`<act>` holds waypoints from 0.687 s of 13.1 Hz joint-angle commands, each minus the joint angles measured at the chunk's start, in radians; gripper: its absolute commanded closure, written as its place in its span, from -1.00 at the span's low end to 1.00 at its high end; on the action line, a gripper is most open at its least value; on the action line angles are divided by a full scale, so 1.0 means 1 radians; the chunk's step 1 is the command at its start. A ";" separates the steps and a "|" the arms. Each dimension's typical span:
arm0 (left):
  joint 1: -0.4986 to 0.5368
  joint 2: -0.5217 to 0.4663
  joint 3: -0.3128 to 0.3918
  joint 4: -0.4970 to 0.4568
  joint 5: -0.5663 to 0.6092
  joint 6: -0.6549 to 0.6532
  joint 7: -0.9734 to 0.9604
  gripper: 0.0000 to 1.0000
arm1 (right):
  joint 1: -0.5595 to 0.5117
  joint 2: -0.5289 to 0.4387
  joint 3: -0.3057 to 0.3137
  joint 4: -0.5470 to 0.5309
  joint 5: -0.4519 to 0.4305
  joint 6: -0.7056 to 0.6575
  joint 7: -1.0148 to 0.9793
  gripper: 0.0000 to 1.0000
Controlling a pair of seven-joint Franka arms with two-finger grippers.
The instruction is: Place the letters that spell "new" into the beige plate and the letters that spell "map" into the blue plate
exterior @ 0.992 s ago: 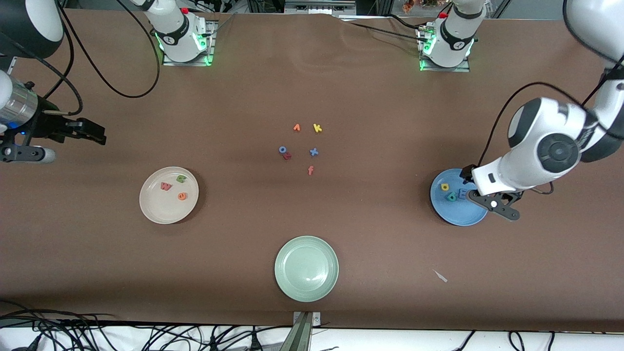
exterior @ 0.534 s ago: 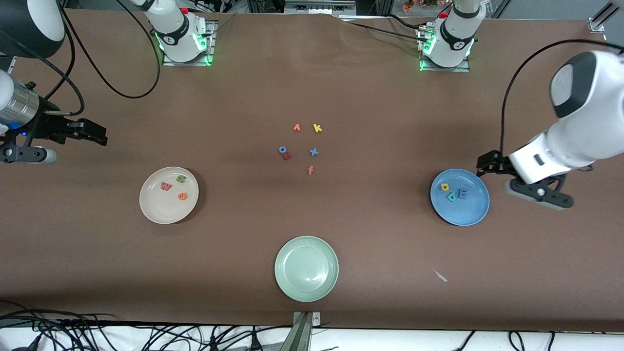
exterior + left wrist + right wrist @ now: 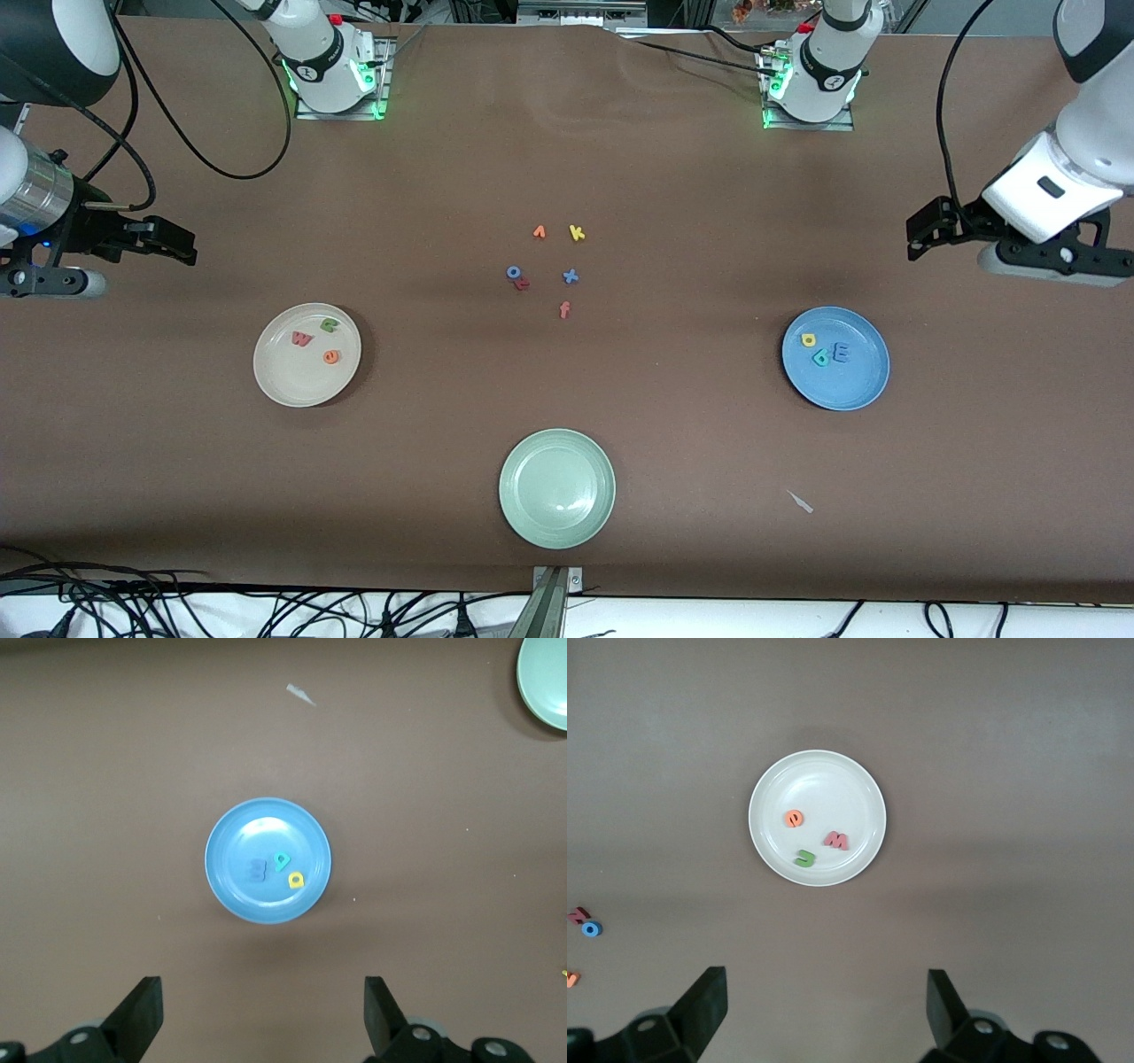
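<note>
The beige plate (image 3: 275, 377) lies toward the right arm's end and holds the green n (image 3: 330, 324), pinkish-red w (image 3: 302, 338) and orange e (image 3: 331, 357). The blue plate (image 3: 855, 390) lies toward the left arm's end and holds the yellow a (image 3: 808, 339), teal p (image 3: 821, 357) and light-blue m (image 3: 841, 353). My left gripper (image 3: 926, 232) hangs open and empty over bare table beside the blue plate (image 3: 230, 837). My right gripper (image 3: 173, 241) waits open and empty over bare table beside the beige plate (image 3: 850, 784).
A pale green plate (image 3: 556, 487) lies near the front edge. Loose letters sit mid-table: an orange v shape (image 3: 539, 232), yellow k (image 3: 577, 233), blue o (image 3: 513, 272), blue x (image 3: 570, 276) and red-orange f (image 3: 564, 309). A small pale scrap (image 3: 801, 501) lies on the cloth.
The left arm has lifted off the blue plate and drawn back toward its end of the table, gripper open. The right arm has stayed put.
</note>
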 commanded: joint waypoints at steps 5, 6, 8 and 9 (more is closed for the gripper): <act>-0.009 -0.034 0.015 -0.018 -0.015 -0.055 -0.029 -1.00 | -0.004 0.013 0.002 0.032 0.011 -0.012 -0.010 -0.99; -0.011 -0.033 0.014 -0.014 -0.015 -0.055 -0.032 -1.00 | -0.004 0.013 0.002 0.033 0.008 -0.010 -0.013 -0.99; -0.006 -0.033 0.014 -0.014 -0.016 -0.057 -0.034 -1.00 | -0.003 0.013 0.002 0.032 0.008 -0.010 -0.013 -0.99; -0.004 -0.031 0.014 -0.014 -0.016 -0.057 -0.034 -1.00 | -0.004 0.013 0.002 0.033 0.008 -0.010 -0.013 -0.99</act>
